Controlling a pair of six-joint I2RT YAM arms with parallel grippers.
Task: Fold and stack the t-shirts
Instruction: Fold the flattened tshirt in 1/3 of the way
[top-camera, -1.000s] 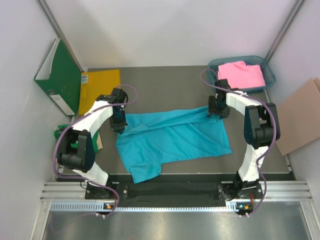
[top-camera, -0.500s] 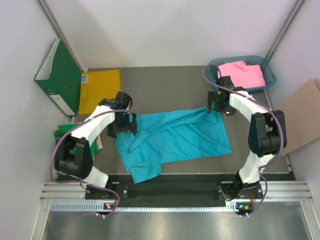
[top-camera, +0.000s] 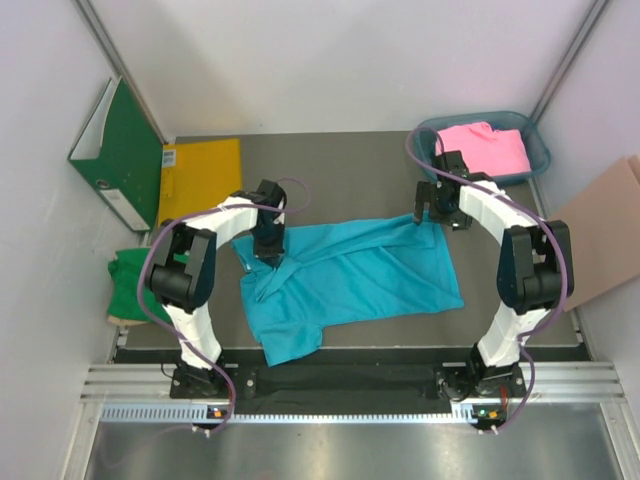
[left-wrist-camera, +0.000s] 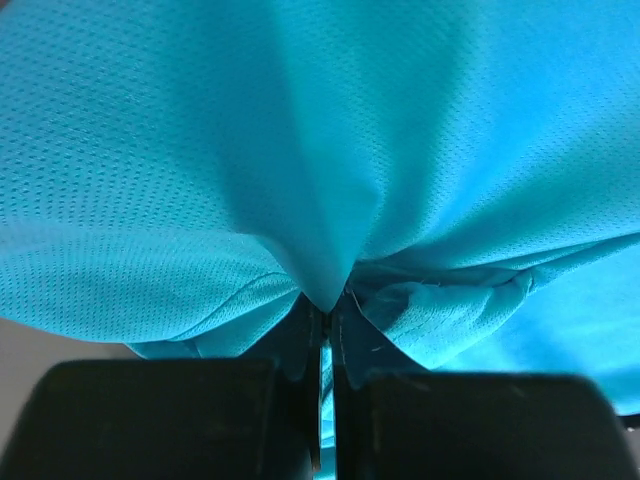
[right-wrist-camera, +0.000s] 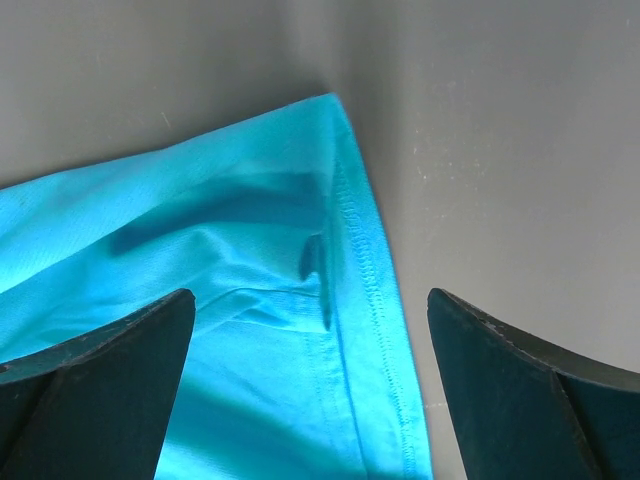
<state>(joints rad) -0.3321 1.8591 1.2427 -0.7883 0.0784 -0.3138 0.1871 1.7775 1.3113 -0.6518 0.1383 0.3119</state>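
Folding is judged barely begun: the turquoise t-shirt (top-camera: 350, 275) is spread, rumpled, across the middle of the table (top-camera: 340, 165), with no clean fold made. Its far-left part is pinched in the clenched left gripper (top-camera: 268, 250); the right gripper (top-camera: 436, 220) is held agape over its far-right corner, grasping nothing. The pink t-shirt (top-camera: 483, 150) is left in the bin (top-camera: 541, 152) at the far-right corner, the green t-shirt (top-camera: 132, 275) at the left edge; nothing is stacked.

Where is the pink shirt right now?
In the top view, the pink t-shirt lies in the blue bin at the far right corner of the table, just beyond the right gripper.
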